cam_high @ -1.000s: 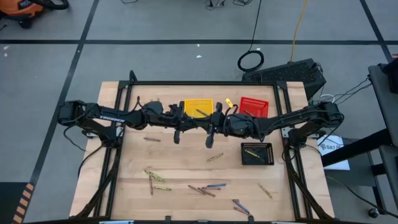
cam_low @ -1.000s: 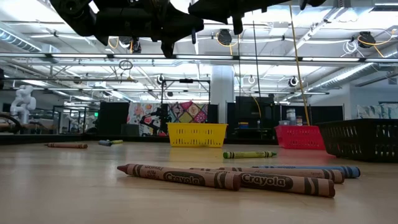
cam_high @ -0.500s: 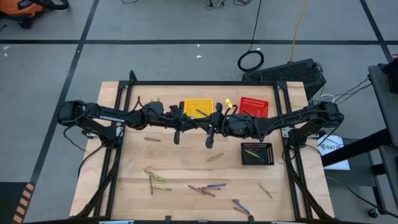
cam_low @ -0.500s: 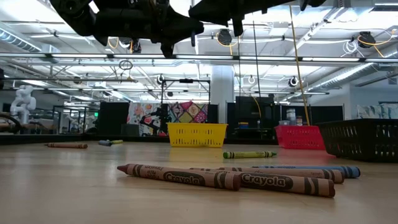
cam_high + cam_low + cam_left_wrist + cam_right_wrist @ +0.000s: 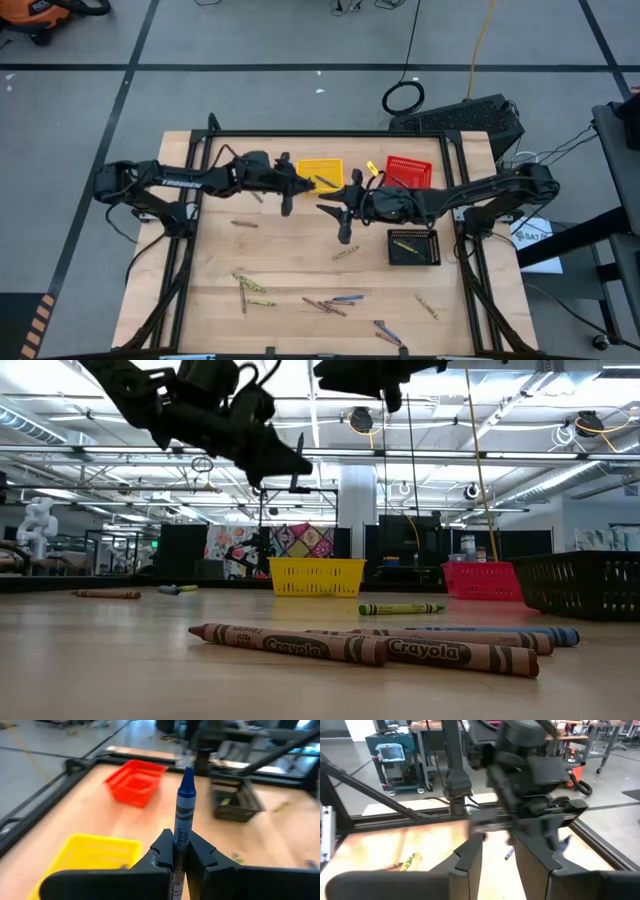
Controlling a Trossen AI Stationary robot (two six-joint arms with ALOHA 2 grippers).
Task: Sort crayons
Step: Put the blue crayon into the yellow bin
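Note:
My left gripper point(image 5: 176, 862) hangs above the table just near-left of the yellow basket point(image 5: 320, 172) and is shut on a blue crayon point(image 5: 183, 810). It also shows in the high view point(image 5: 296, 186) and the low view point(image 5: 288, 462). My right gripper point(image 5: 497, 855) hovers open and empty over the table's middle point(image 5: 328, 210), facing the left one. Other crayons lie flat on the wood: near the middle point(image 5: 345, 253), at the near left point(image 5: 247, 281) and along the near edge point(image 5: 325, 305). Up close they show in the low view point(image 5: 290, 643). My left gripper pinches the blue crayon's wrapped shaft around its middle between its two fingers. The fingers come roughly level from the table's left and lie across the crayon. The crayon stands upright between the fingertips, its tip point(image 5: 188, 772) up, lifted clear of the table.
A red basket point(image 5: 408, 171) stands at the far right beside the yellow one. A black basket point(image 5: 413, 246) with a crayon in it stands at the right. More crayons lie at the near right point(image 5: 427, 306) and far left point(image 5: 243, 224). A black frame rims the table.
The two grippers stood tip to tip over the table's middle. My right gripper has opened. My left gripper has swung away toward the far edge and the yellow basket, sinking and tipping downward, carrying the blue crayon clear of the table.

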